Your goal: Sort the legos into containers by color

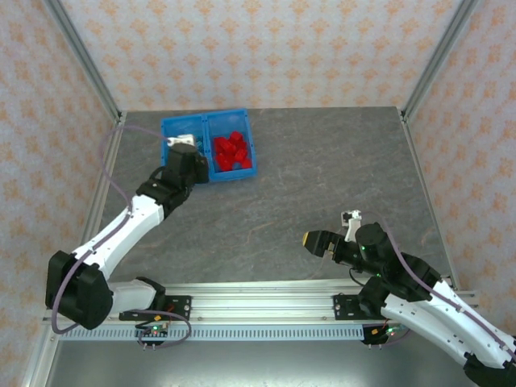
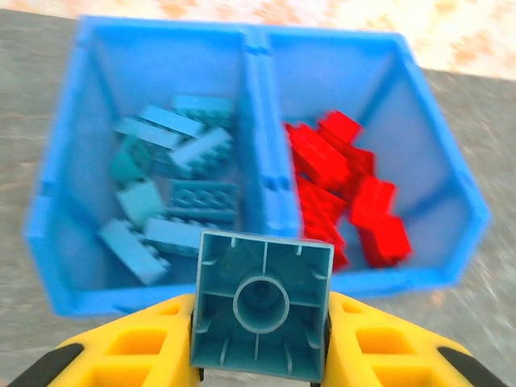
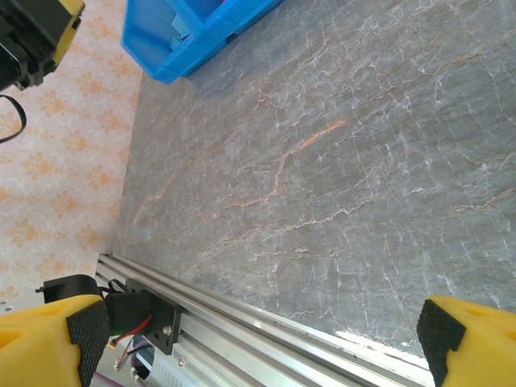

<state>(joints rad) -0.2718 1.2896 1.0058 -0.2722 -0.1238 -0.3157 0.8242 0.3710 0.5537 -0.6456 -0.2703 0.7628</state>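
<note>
A teal brick [image 2: 262, 302], hollow underside showing, is pinched between the left gripper [image 2: 262, 330] fingers over the bin [image 2: 451, 189] near wall, beside its divider [image 2: 266, 161]. Teal bricks [image 2: 173, 185] lie in the bin's left compartment and red bricks [image 2: 343, 181] in its right. Well apart from the bin, the right gripper [image 3: 258, 339] hangs over the table [image 3: 339, 161], fingers spread wide

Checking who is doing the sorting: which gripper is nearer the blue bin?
Left. The left gripper holds a teal lego right at the blue bin's near wall. The right gripper, open, sits far off over the table near the rail.
</note>
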